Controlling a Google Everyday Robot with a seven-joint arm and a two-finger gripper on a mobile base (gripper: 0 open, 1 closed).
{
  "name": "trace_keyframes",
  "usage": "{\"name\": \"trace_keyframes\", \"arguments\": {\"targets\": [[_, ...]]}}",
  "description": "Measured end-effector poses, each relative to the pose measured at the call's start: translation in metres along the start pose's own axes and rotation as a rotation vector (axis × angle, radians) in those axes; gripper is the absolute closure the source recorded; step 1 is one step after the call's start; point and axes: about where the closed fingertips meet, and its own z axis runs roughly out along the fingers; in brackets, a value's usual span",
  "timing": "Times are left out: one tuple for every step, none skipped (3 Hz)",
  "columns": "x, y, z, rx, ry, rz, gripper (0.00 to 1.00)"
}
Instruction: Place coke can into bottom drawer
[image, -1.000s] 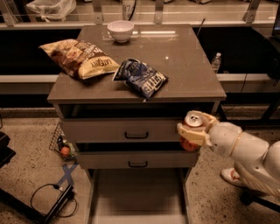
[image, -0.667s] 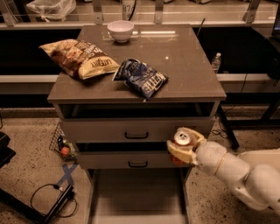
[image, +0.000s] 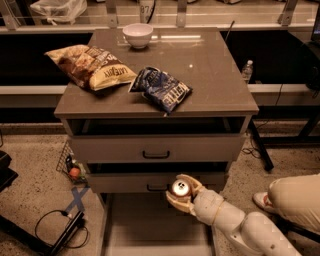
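Can sits clamped in the gripper at lower centre of frame, close before the middle drawer and above the open bottom drawer. Let go from this height, the can could bounce, tip or roll; lowering carelessly risks clipping the drawer's right wall.
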Motion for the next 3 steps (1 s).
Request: {"name": "trace_keyframes", "arguments": {"targets": [[0.051,0.023,0.029,-0.036,0.031,-0.054,1.0],[0.095,0.044,0.055,-0.072,0.087,-0.056,1.0],[0.103,0.049,0.061,-0.083,0.097,-0.055,1.0]]}}
